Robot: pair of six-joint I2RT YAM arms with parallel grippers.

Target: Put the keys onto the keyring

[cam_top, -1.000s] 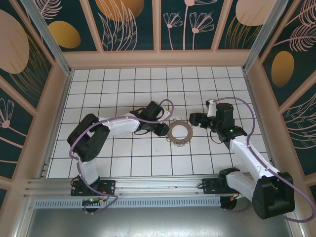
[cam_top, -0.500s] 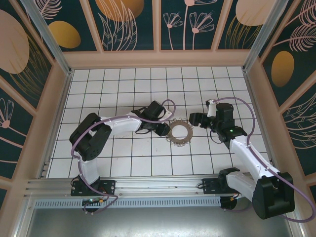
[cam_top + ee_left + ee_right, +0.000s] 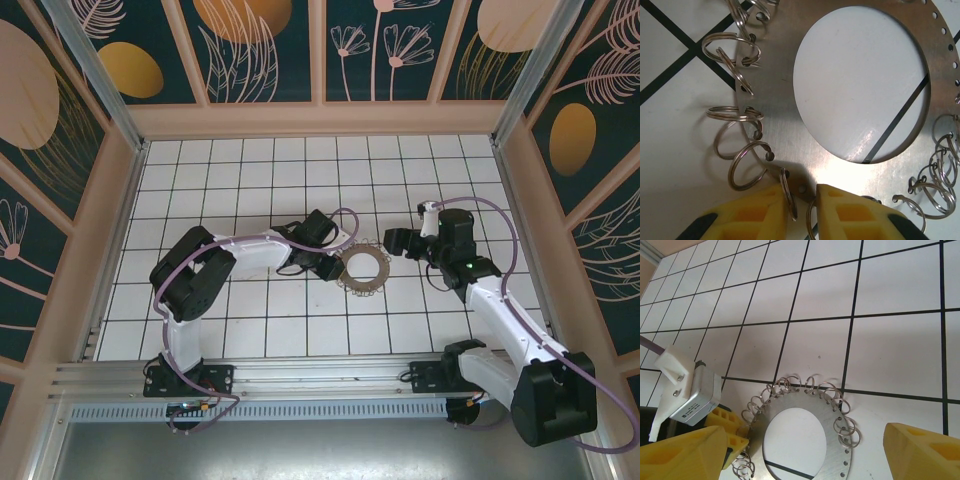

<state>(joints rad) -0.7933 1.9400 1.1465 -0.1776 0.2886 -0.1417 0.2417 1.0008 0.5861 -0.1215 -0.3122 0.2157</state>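
Straddling the near rim of the keyring (image 3: 785,130), the left gripper (image 3: 802,210) has its jaws narrowly parted with one upright wire loop (image 3: 788,195) between them; whether they actually pinch it I cannot tell. The keyring lies flat on the tabletop (image 3: 890,355), right at that gripper's fingertips. The right gripper (image 3: 805,440), spread wide and empty, hovers off the ring's opposite side, so the left arm is nearer.
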